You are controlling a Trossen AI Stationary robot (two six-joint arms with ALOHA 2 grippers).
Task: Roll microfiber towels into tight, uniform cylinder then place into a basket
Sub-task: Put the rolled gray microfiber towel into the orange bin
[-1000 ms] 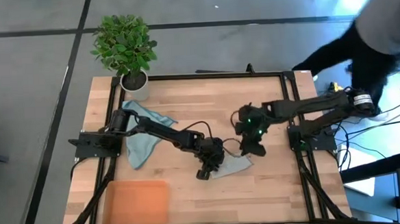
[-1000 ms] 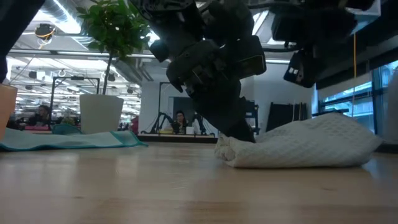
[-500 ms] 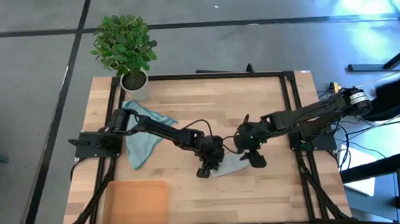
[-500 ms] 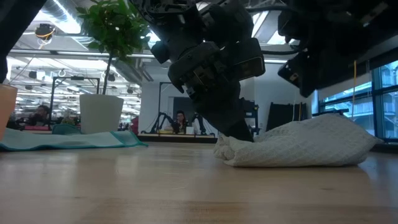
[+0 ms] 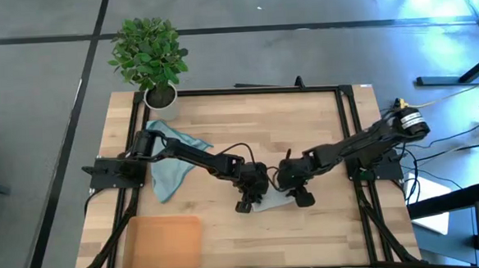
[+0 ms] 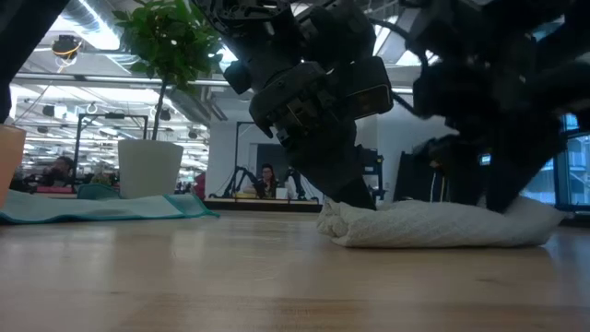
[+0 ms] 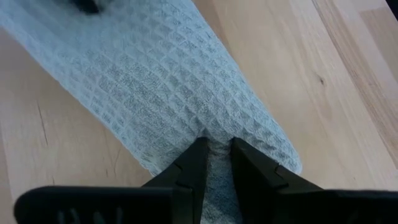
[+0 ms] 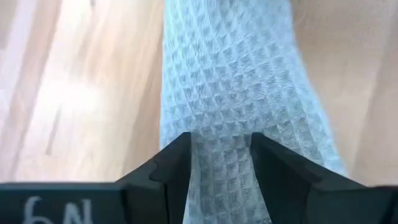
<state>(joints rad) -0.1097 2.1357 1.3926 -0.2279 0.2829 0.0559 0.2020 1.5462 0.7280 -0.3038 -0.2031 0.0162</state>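
Observation:
The pale grey-green towel (image 5: 272, 200) lies bunched into a long low roll on the table's middle near part; it also shows in the low view (image 6: 433, 226). My left gripper (image 5: 245, 203) is shut on its left end. My right gripper (image 5: 299, 196) is down on its right end, and cloth fills the gap between its fingers. The blue-teal towel (image 5: 171, 162) lies spread flat at the far left. The orange-tan basket (image 5: 163, 243) sits at the near left corner. My left gripper pinches a raised fold at the towel's left end (image 7: 217, 134) between its two fingers (image 7: 193, 165), which slant down from above. The rest of the towel lies on the table beyond the fingers. My right gripper is over the towel's right end (image 8: 219, 124) with its two fingers (image 8: 267, 165) apart, which come down from above and lie across the roll. The cloth between them lies on the table.
A potted plant in a white pot (image 5: 159, 95) stands at the table's far left corner. A black frame rail (image 5: 254, 90) runs around the table top. Bare wood lies along the far half and near the right edge (image 5: 335, 227).
My right gripper has gone toward the table's near edge and left, and down onto the towel's right end. The towel's raised right part has been pressed lower. A person at the far right has left the high view.

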